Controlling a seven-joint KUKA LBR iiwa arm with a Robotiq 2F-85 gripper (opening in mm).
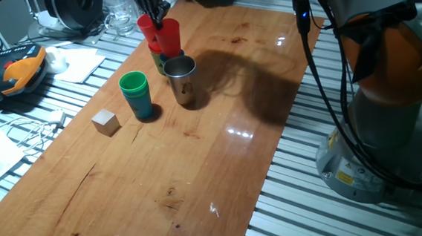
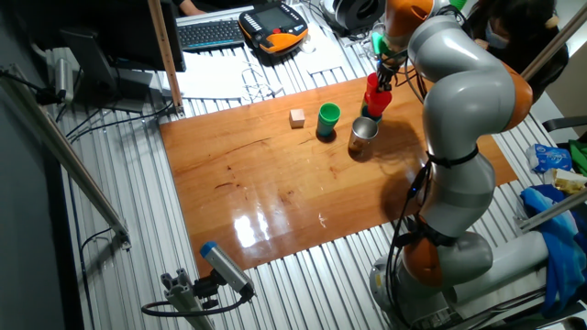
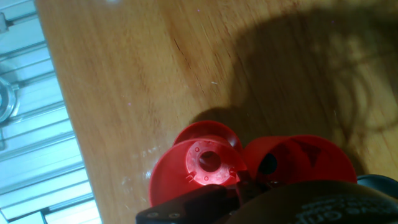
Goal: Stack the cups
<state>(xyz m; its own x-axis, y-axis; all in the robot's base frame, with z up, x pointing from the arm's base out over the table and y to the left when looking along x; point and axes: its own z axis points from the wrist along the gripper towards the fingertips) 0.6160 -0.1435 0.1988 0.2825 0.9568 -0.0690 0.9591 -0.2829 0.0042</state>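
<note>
My gripper is at the far end of the table, shut on the rim of a red cup that it holds slightly tilted. Right beside it a second red cup tops a short stack with green and blue cups under it. In the hand view the held red cup shows from above, with the other red cup to its right. A shiny steel cup stands just in front of the stack. A green cup sits nested in a blue cup to the left.
A small wooden cube lies left of the green cup. Off the table's left edge are an orange pendant, papers and cables. The arm's base stands at the right. The wooden table stretches toward the camera.
</note>
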